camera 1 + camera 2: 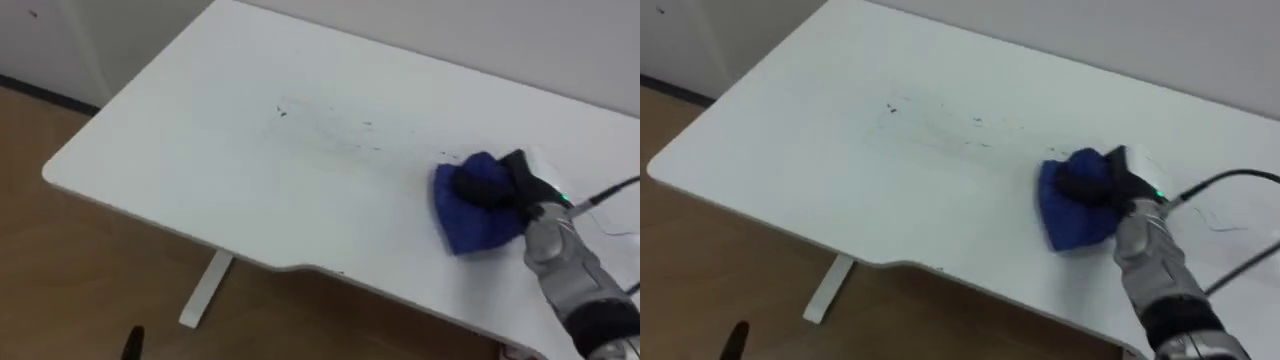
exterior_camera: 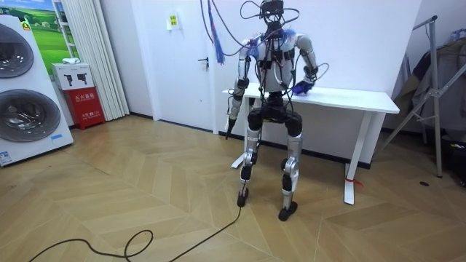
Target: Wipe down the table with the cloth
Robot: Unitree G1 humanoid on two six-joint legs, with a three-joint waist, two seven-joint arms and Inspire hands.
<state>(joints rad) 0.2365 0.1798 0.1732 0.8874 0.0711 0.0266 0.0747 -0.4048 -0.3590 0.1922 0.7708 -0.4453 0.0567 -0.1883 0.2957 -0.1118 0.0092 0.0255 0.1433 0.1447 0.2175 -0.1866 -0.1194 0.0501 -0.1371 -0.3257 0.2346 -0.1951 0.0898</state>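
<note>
right hand on the blue cloth, right part of the desk

the crumpled blue cloth (image 1: pixel 468 228) lies on the flat top of the white desk (image 1: pixel 200 150), towards its right end and a little back from the near edge. the right hand (image 1: pixel 490 187) sits directly on top of it, coming in from the lower right. its dark fingers bend down into the bunched fabric and grip it, so that the cloth rises around them. most of the cloth spreads out under and to the near left of the hand, with a flap reaching towards the desk's front edge.

to the left of the cloth and well apart from it, a scatter of small dark marks (image 1: pixel 283 112) runs across the middle of the desk top. a few fainter specks trail from there towards the cloth.

in the room view the robot stands upright on the wooden floor (image 2: pixel 145 196), close against the desk's long side, with its right arm reaching forward onto the top. the left hand (image 2: pixel 231 109) hangs beside its hip, off the desk; i cannot tell how it is held.
</note>
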